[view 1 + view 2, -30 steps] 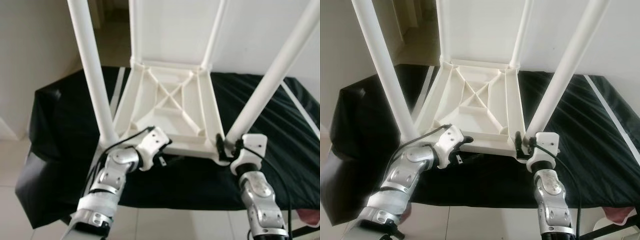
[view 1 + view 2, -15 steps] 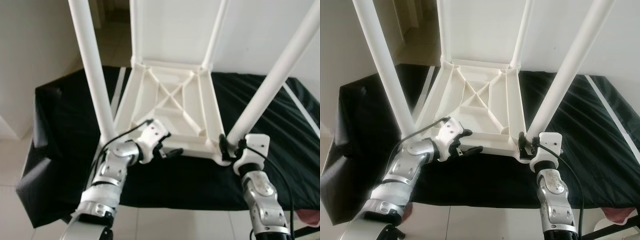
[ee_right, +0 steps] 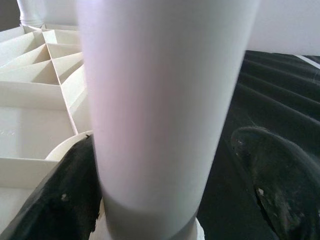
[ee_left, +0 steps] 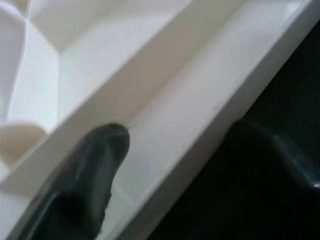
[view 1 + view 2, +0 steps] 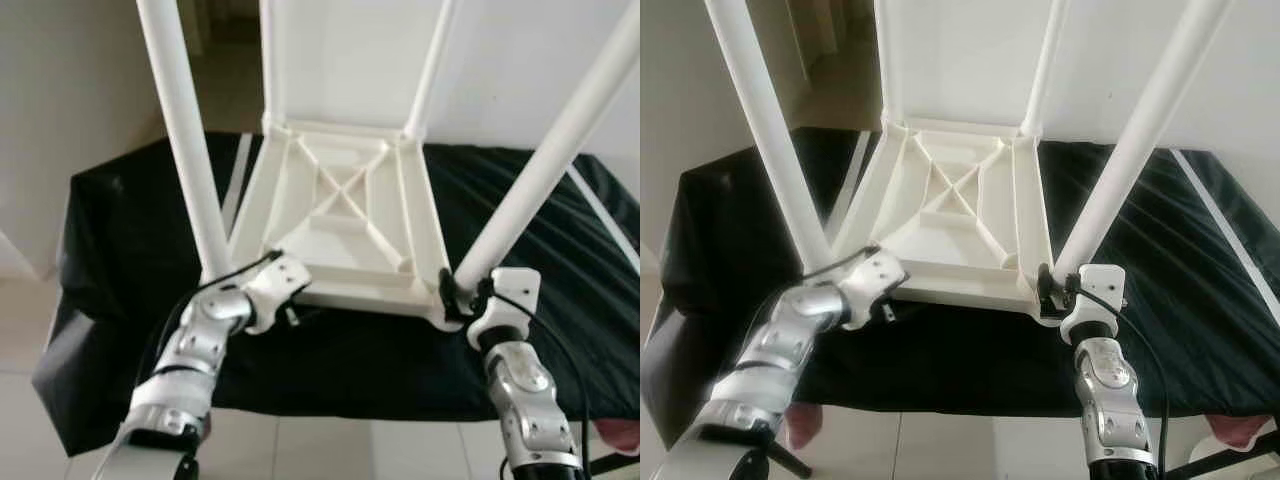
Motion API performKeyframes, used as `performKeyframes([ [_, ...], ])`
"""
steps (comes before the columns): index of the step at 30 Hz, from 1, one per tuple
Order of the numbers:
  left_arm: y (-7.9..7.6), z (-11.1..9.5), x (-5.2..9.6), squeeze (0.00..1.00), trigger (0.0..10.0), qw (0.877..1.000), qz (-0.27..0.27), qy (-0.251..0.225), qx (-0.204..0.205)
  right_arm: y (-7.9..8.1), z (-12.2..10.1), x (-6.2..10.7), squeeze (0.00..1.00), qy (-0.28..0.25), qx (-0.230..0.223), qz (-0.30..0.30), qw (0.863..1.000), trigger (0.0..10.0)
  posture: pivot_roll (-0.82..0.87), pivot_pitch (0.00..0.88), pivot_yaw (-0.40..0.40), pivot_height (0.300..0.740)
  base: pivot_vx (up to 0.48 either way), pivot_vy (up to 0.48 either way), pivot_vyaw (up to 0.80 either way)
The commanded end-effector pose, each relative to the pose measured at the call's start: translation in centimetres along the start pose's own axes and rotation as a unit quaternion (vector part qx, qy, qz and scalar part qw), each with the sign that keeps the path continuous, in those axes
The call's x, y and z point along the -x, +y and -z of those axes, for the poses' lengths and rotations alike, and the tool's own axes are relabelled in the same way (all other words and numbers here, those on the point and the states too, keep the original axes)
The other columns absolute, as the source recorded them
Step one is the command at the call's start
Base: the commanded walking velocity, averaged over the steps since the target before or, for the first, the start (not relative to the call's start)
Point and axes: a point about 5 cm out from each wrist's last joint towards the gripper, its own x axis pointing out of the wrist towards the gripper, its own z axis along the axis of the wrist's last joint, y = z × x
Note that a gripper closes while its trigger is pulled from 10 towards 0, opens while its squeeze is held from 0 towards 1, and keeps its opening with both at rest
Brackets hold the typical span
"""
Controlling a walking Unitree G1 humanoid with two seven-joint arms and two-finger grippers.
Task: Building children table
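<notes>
Four white legs pointing up from an upturned white plastic table, lying top-down on a black cloth over a raised surface. Ribbed underside facing the head camera, cross-braced in the middle.

Left gripper at the near edge, close to the near left leg. In the left wrist view, one finger lying inside the rim channel, the other outside over the cloth; rim wall between them. Pinched or merely straddling: cannot tell.

Right gripper at the foot of the near right leg, just above its socket. Fingers on either side of the tube, the right one clear of it; gripper open around the leg.

Handling, as judgement: hollow moulded plastic, so probably light and fairly stiff, some flex likely along the thin rim. Smooth glossy tube, likely slippery under hard pads; grasp low near the socket, where leverage on the joint is least. Rim wall a good pinch point, ribs behind it giving stiffness. Long legs: tipping risk if lifted from one corner alone.
</notes>
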Motion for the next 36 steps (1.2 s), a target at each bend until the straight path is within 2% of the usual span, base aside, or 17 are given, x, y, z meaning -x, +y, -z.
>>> performKeyframes([
  [1,0.3,1.3,0.6,0.00,10.0,0.994,-0.103,0.028,0.004,-0.3,0.2,-0.1,0.00,0.002,-0.003,0.007,1.000,10.0,0.04,0.000,-0.034,0.740,0.000,0.000,0.00],
  [3,0.3,1.3,0.6,0.00,10.0,0.994,-0.103,0.028,0.004,-0.3,0.2,-0.1,0.00,0.002,-0.003,0.007,1.000,10.0,0.04,0.000,-0.034,0.740,0.000,0.000,0.00],
  [4,-1.0,1.2,0.8,0.00,10.0,0.999,-0.040,0.020,0.006,-0.3,0.2,-0.2,0.00,0.003,-0.002,0.007,1.000,10.0,0.04,0.000,-0.032,0.740,0.000,0.000,0.00],
  [5,-1.0,1.2,0.8,0.00,10.0,0.999,-0.040,0.020,0.006,-0.3,0.2,-0.2,0.00,0.003,-0.002,0.007,1.000,10.0,0.04,0.000,-0.032,0.740,0.000,0.000,0.00],
  [6,-2.2,0.7,1.1,0.00,10.0,1.000,0.014,0.003,0.007,-0.5,0.1,-0.4,0.00,0.002,-0.001,0.007,1.000,10.0,0.04,0.000,-0.031,0.740,0.000,0.000,0.00],
  [11,-3.0,0.4,1.3,0.00,10.0,0.998,0.053,-0.012,0.020,-0.6,0.0,-0.6,0.00,-0.001,-0.001,0.006,1.000,10.0,0.04,0.000,-0.030,0.740,0.000,0.000,0.00],
  [13,-4.0,-0.3,1.9,0.00,10.0,0.993,0.109,-0.039,0.020,-0.5,-0.2,-0.8,0.00,-0.004,0.002,0.002,1.000,10.0,0.04,0.000,-0.027,0.740,0.000,0.000,0.00],
  [14,-4.0,-0.3,1.9,0.00,10.0,0.993,0.109,-0.039,0.020,-0.5,-0.2,-0.8,0.00,-0.004,0.002,0.002,1.000,10.0,0.04,0.000,-0.027,0.740,0.000,0.000,0.00],
  [15,-4.8,-0.7,2.5,0.00,10.0,0.986,0.157,-0.060,0.020,-0.3,-0.3,-1.0,0.00,-0.006,0.003,-0.003,1.000,10.0,0.04,0.000,-0.026,0.740,0.000,0.000,0.00],
  [19,-4.9,-0.9,2.7,0.00,10.0,0.983,0.169,-0.069,0.019,-0.2,-0.3,-1.0,0.00,-0.006,0.004,-0.006,1.000,10.0,0.04,0.000,-0.026,0.740,0.000,0.000,0.00],
  [21,-5.2,-0.8,3.4,0.00,10.0,0.976,0.205,-0.068,0.039,0.0,-0.2,-1.1,0.00,-0.004,0.005,-0.012,1.000,10.0,0.04,0.000,-0.025,0.740,0.000,0.000,0.00],
  [23,-5.3,-0.6,4.0,0.00,10.0,0.972,0.223,-0.066,0.027,0.0,-0.1,-1.3,0.00,-0.002,0.006,-0.014,1.000,10.0,0.04,0.000,-0.024,0.740,0.000,0.000,0.00],
  [28,-5.3,-0.6,4.1,0.00,10.0,0.972,0.222,-0.062,0.040,0.2,-0.1,-1.6,0.00,-0.003,0.011,-0.019,1.000,10.0,0.04,0.000,-0.021,0.740,0.000,0.000,0.00],
  [30,-5.7,-1.6,4.2,0.00,10.0,0.968,0.228,-0.084,0.057,1.2,-0.7,-2.2,0.00,-0.013,0.018,-0.041,0.999,10.0,0.04,0.000,-0.022,0.740,0.000,0.000,0.00],
  [34,-6.0,-2.5,4.4,0.00,10.0,0.965,0.231,-0.109,0.067,1.6,-1.0,-2.3,0.00,-0.019,0.023,-0.044,0.999,10.0,0.04,0.000,-0.024,0.740,0.000,0.000,0.00],
  [36,-7.1,-4.6,4.9,0.00,10.0,0.946,0.254,-0.170,0.109,2.4,-1.5,-2.3,0.00,-0.023,0.026,-0.031,0.999,10.0,0.05,0.000,-0.029,0.740,0.000,0.000,0.00],
])
